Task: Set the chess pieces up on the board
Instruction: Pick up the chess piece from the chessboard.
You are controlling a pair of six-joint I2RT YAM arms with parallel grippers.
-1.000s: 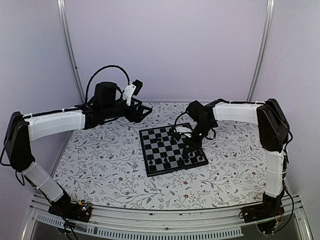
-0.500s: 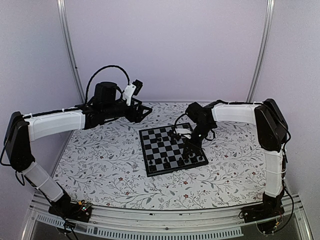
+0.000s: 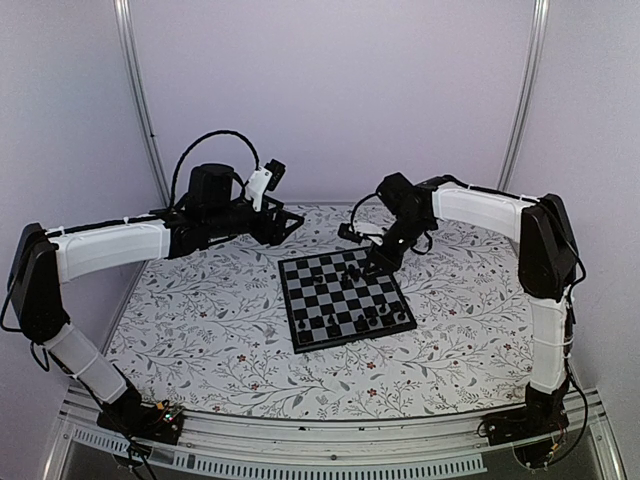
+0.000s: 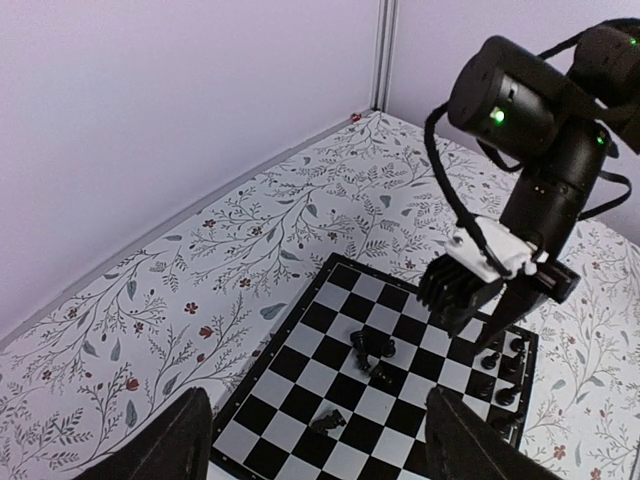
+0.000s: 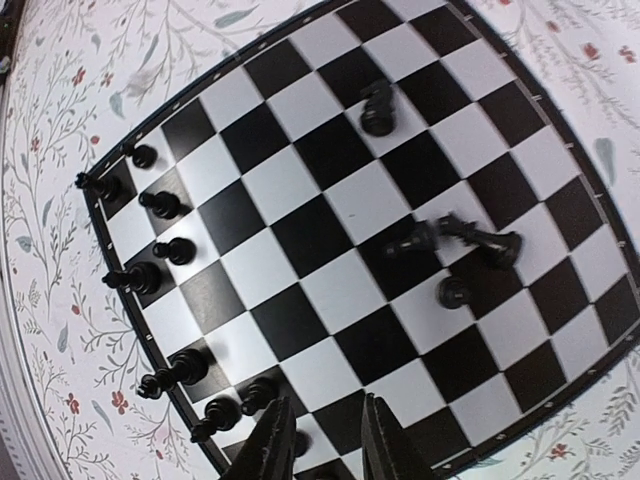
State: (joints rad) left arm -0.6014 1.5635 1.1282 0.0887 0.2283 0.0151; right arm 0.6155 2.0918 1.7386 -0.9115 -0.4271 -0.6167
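Now right fingers [image 5: 385, 450] empty, farther back over the board [image 3: 310, 291].

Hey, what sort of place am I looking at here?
Likely a robotics lab test cell: a left arm and right arm bolted to a floral-covered table, plain walls closing it in, and a chess board.

The board [image 5: 330, 215] lay on the floral surface [image 5: 40, 330], with chess pieces [image 5: 160, 204] standing in a line along its front edge. Near its centre two toppled pieces [image 5: 490, 243] lay beside an upright pawn [image 5: 452, 292], and a knight [image 5: 377, 108] stood towards its left edge. The right gripper [image 5: 325, 450] hung over the board's right side, fingers slightly apart.
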